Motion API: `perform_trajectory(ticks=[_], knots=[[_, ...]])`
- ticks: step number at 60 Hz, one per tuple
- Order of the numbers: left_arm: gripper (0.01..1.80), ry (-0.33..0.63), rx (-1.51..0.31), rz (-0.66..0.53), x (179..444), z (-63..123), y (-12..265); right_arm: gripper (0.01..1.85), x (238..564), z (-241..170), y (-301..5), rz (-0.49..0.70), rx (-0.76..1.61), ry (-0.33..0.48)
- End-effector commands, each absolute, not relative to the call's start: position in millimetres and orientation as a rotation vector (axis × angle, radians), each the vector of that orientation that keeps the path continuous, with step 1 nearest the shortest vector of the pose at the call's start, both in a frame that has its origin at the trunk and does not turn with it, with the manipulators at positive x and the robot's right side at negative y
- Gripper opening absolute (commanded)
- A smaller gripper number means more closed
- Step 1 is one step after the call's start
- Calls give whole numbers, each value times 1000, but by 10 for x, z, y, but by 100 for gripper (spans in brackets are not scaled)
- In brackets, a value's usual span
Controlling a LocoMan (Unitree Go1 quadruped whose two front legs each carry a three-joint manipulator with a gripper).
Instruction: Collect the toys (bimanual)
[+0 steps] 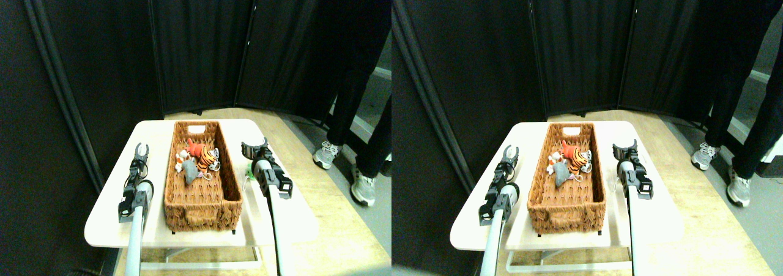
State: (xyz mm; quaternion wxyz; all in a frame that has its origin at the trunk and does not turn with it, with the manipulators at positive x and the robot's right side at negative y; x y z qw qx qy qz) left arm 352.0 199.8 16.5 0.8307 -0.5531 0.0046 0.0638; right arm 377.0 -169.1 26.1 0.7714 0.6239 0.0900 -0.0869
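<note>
Both pincers, left [141, 148] and right [255, 146], flanking toys [197, 160] in basket [200, 212]

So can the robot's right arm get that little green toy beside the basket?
Probably yes. The green toy lies on the white table, outside the wicker basket, right beside the right end effector. Nothing blocks it, though the arm itself hides most of it.

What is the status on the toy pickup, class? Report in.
Left gripper open, empty, left of wicker basket. Right gripper open, empty, near green toy on table. Tiger toy, grey toy already in basket.
</note>
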Motion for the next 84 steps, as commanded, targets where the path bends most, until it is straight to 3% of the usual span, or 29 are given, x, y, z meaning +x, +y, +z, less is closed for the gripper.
perform_trajectory(ticks=[1,8,17,36,40,41,42,44,49,64,84], knots=[[10,-17,-1167,116,3528,239,1969,73,3777,139,-1706,-190,1385,192],[9,-19,-1153,115,3526,234,1982,78,3726,19,-1728,-205,1401,225],[8,-18,-1173,119,3517,227,1981,70,3630,-63,-1723,-227,1399,241],[9,-9,-1172,113,3515,253,1963,72,3584,-297,-1773,-285,1432,307],[9,-9,-1177,115,3518,255,1961,54,3592,-321,-1778,-301,1418,300],[9,-9,-1174,117,3523,251,1965,25,3599,-311,-1770,-331,1392,279],[9,-9,-1174,117,3523,251,1965,25,3599,-311,-1770,-331,1392,279],[9,-12,-1179,122,3527,247,1966,2,3607,-291,-1759,-368,1406,244],[8,-16,-1178,122,3530,239,1963,6,3630,-251,-1762,-404,1410,200],[9,-17,-1169,115,3528,230,1966,4,3660,-88,-1768,-318,1428,188],[6,-18,-1187,112,3539,237,1924,2,3636,441,-1497,-69,1391,178]])
